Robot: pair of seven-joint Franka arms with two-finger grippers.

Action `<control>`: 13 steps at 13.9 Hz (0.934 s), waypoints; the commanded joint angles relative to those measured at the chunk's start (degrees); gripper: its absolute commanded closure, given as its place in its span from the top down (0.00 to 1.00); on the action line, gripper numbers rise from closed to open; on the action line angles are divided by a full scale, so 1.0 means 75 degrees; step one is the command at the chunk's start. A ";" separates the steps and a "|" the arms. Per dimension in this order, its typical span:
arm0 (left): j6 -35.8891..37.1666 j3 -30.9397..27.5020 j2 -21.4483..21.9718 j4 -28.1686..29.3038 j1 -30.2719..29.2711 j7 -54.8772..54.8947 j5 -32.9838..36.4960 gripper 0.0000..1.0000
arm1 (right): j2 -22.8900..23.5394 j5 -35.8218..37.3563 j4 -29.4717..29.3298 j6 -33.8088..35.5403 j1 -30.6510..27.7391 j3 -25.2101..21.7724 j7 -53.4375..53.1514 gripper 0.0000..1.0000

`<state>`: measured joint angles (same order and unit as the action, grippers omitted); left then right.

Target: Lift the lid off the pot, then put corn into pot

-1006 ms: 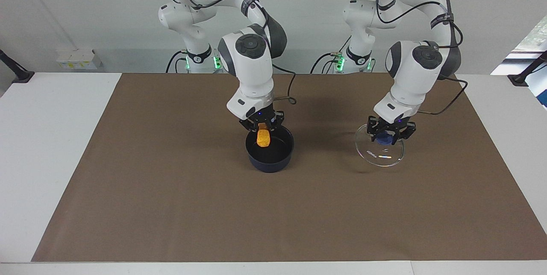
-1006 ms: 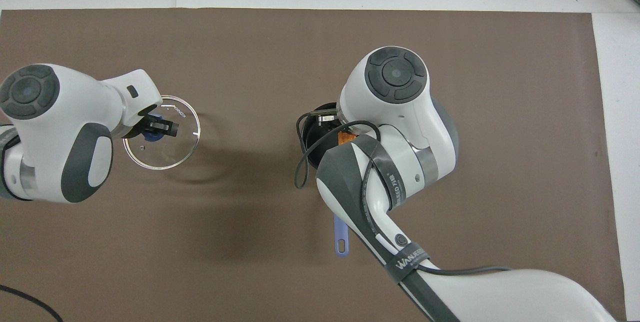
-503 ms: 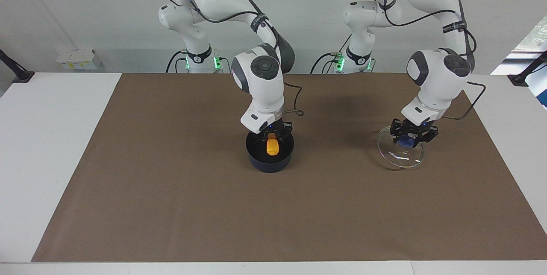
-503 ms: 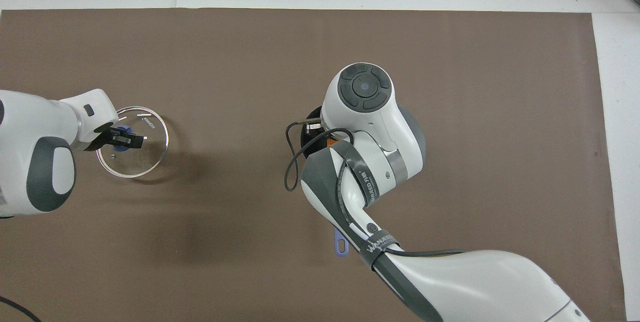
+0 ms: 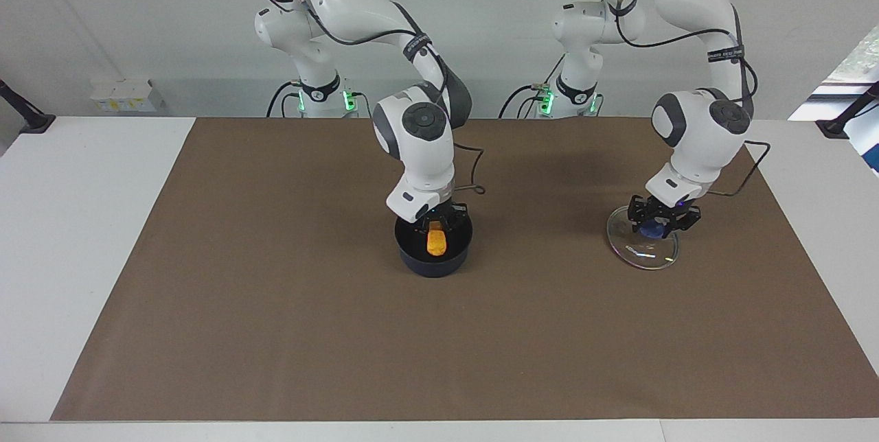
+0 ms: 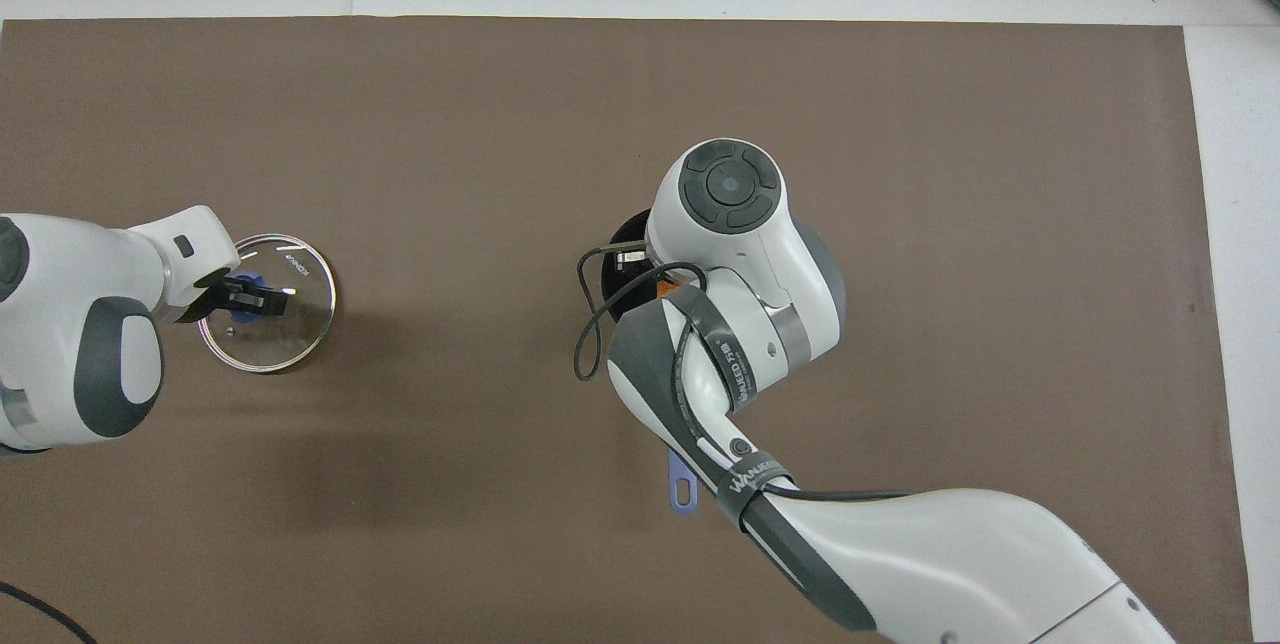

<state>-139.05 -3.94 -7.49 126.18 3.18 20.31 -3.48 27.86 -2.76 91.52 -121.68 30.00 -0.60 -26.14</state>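
The dark navy pot [image 5: 435, 262] stands in the middle of the brown mat. My right gripper [image 5: 438, 224] is over the pot, shut on the top of the yellow-orange corn [image 5: 437, 243], which hangs upright inside it. In the overhead view the right arm hides most of the pot [image 6: 622, 242]; only the pot's left side, the end of its handle [image 6: 681, 484] and a sliver of corn [image 6: 663, 291] show. My left gripper [image 5: 660, 221] is shut on the blue knob [image 5: 649, 229] of the glass lid [image 5: 642, 255], holding it flat on the mat toward the left arm's end. The lid [image 6: 290, 324] and left gripper [image 6: 258, 296] also show from overhead.
The brown mat [image 5: 275, 332] covers most of the white table [image 5: 82, 236]. A cable loop [image 6: 590, 324] hangs from the right arm's wrist beside the pot.
My right gripper has lowered the corn deeper into the pot. My left gripper has carried the lid toward the left arm's end of the table and brought it down onto the mat.
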 commanded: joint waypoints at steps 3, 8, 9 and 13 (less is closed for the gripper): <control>-0.0129 0.0068 0.0050 0.0016 -0.0119 0.0129 -0.0133 1.00 | 0.0105 -0.0125 0.0208 -0.0417 -0.0028 0.0034 0.0063 0.22; 0.0559 0.0068 -0.0079 -0.0766 -0.0026 -0.0094 -0.0145 1.00 | 0.0094 -0.0125 0.0220 -0.0371 -0.0016 0.0034 0.0063 1.00; 0.0992 0.0068 -0.0114 -0.1117 0.0021 -0.0361 -0.0180 1.00 | 0.0082 -0.0102 0.0197 -0.0312 -0.0005 0.0034 0.0040 1.00; 0.2879 0.0080 -0.0138 -0.2547 0.0360 -0.1463 -0.0180 1.00 | -0.0349 0.0039 0.0126 -0.0160 -0.0074 -0.0036 -0.0019 1.00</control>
<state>-123.44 -2.96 -7.52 112.49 4.29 12.61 -4.04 28.33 -2.82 91.84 -123.17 30.27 -0.71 -26.13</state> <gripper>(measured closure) 0.000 0.000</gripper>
